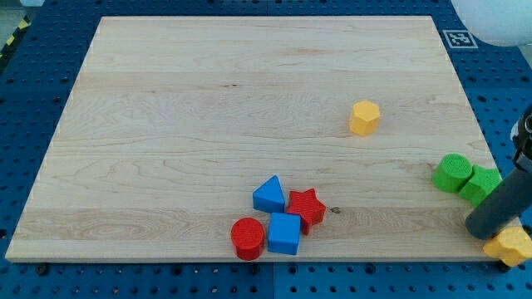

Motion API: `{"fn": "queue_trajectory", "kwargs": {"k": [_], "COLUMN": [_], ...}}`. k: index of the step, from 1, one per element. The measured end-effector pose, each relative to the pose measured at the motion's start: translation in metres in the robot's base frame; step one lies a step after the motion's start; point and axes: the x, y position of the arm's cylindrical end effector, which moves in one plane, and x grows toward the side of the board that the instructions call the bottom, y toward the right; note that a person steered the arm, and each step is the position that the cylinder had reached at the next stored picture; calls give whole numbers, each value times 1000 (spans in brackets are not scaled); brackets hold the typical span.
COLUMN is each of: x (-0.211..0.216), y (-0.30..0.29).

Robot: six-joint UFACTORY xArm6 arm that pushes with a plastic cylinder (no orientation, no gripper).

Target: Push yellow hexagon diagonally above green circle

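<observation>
Nearest the camera, by the bench's [166, 124] bottom edge and a little right of its middle, sits a small cluster. Going left to right: a red cylinder [248, 238], a blue triangle [268, 194] with a blue cube [284, 233] below it, and a red star [306, 207] touching the cube.

Further right and higher, well apart from that cluster, stands the yellow hexagon [364, 118], alone on bare wood in the right half of the bench.

Right again, close to the bench's right edge, is the green circle [453, 173], touching a second green block [481, 184] whose shape I cannot make out. My rod comes in from the right edge, and my tip [484, 229] rests near the bottom right corner, just below the green pair and beside another yellow block [509, 246] lying at the very corner. I carry no fingers, only this rod, so nothing is opened, closed or gripped.

I judge the task barely begun: the hexagon already lies up and to the left of the circle, but far off, and I am not touching it. Left to do: get round behind it and push it closer.

No readable writing shows; only a black-and-white marker [459, 37] beyond the top right corner.
</observation>
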Motion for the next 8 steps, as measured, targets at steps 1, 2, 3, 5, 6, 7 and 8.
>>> {"fn": "queue_trajectory", "kwargs": {"k": [1, 2, 3, 5, 6, 7, 8], "x": [-2, 6, 19, -11, -11, -12, -39], "y": [-17, -37, -44, -47, -36, -30, -30]}}
